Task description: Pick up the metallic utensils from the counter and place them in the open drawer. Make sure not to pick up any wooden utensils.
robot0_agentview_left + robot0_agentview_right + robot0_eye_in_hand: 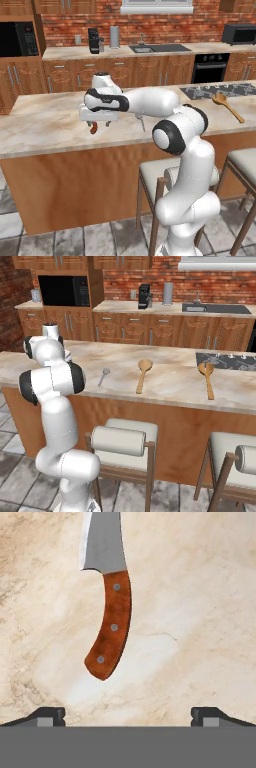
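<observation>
The knife (111, 612), with a silver blade and a curved reddish-brown handle, lies flat on the beige counter (200, 612). My gripper (128, 717) hangs just above it, open, its fingertips (47, 716) wide apart with bare stone between them. The handle's end sits a little beyond the fingertip line, left of centre. In the left base view the gripper (96, 122) hovers over the knife's handle (93, 129) near the counter's front edge. The thin silver spoon (103, 376) lies further right on the counter (170, 386). The drawer is out of view.
Two tan wooden spoons (143, 373) (207, 377) lie right of the silver spoon; the second reaches onto the black cooktop (227, 361). Stools (165, 175) stand under the counter's front edge beside my base. The rear counter holds a sink and a coffee machine (93, 41).
</observation>
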